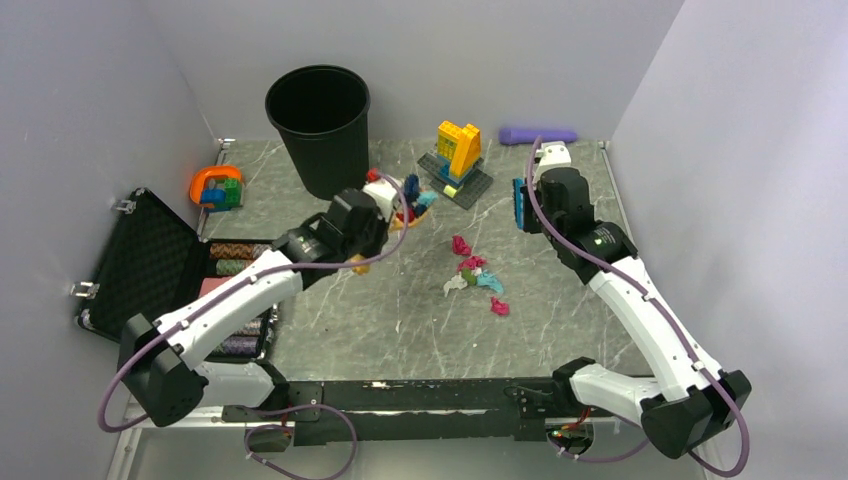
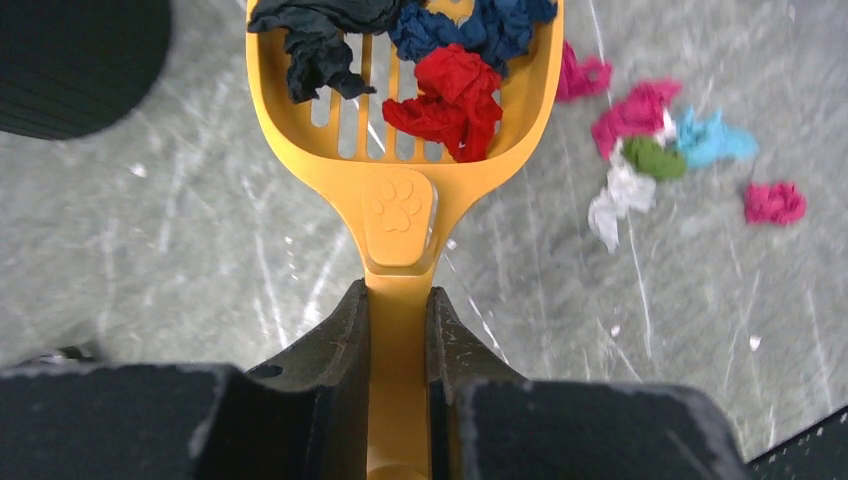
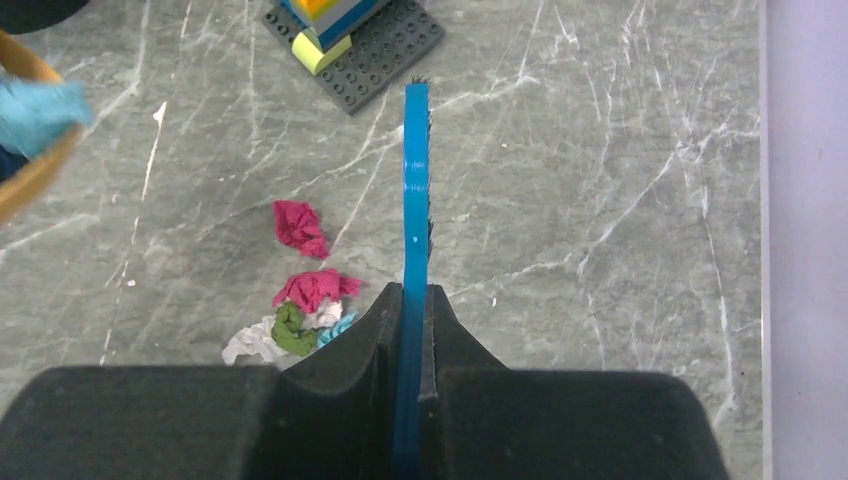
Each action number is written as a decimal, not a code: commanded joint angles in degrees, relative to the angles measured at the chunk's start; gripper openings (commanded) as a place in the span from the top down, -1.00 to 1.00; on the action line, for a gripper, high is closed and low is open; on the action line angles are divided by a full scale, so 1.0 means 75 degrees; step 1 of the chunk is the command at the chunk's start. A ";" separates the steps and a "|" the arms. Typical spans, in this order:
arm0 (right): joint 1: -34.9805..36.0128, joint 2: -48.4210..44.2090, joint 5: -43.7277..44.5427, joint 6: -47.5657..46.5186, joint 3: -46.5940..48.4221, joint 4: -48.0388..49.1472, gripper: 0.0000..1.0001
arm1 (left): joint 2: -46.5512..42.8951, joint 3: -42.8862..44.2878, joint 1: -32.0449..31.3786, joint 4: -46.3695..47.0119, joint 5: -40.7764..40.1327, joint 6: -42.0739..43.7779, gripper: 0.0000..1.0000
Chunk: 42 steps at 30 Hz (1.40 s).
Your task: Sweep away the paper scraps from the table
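Observation:
My left gripper [image 2: 398, 300] is shut on the handle of an orange slotted scoop [image 2: 400, 150]. The scoop holds red, navy and dark paper scraps [image 2: 450, 90] and hovers beside the black bin in the top view, where the left gripper [image 1: 385, 218] sits mid-table. More paper scraps [image 1: 475, 275] in magenta, white, green and teal lie loose on the table [image 1: 400, 320]; they also show as a cluster [image 2: 650, 150] right of the scoop. My right gripper [image 3: 410, 295] is shut on a thin blue brush [image 3: 415, 180], right of those scraps [image 3: 300, 310].
A black bin [image 1: 318, 125] stands at the back. A yellow-and-blue toy brick build [image 1: 457, 155] on a grey plate and a purple cylinder [image 1: 538, 134] are near the back wall. An open black case [image 1: 150, 260] lies at left, with a small orange toy [image 1: 217, 187] behind it.

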 commanded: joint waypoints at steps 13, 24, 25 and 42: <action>-0.0029 -0.0465 -0.0469 0.0293 -0.0219 0.0273 1.00 | 0.1650 0.5180 0.3124 -0.2050 0.1697 -0.0066 1.00; -0.0029 -0.0242 -0.0619 0.0332 -0.0121 0.0280 1.00 | 0.3174 0.5717 0.5582 -0.1109 0.6363 -0.2933 1.00; -0.0033 -0.0231 -0.0612 0.0329 -0.0103 0.0279 1.00 | 0.3147 0.5369 0.5836 -0.0588 0.7022 -0.3402 1.00; -0.0029 0.0050 -0.0895 0.0557 0.0216 0.0233 1.00 | 0.3452 0.1854 0.7278 0.9133 0.9749 -1.1824 1.00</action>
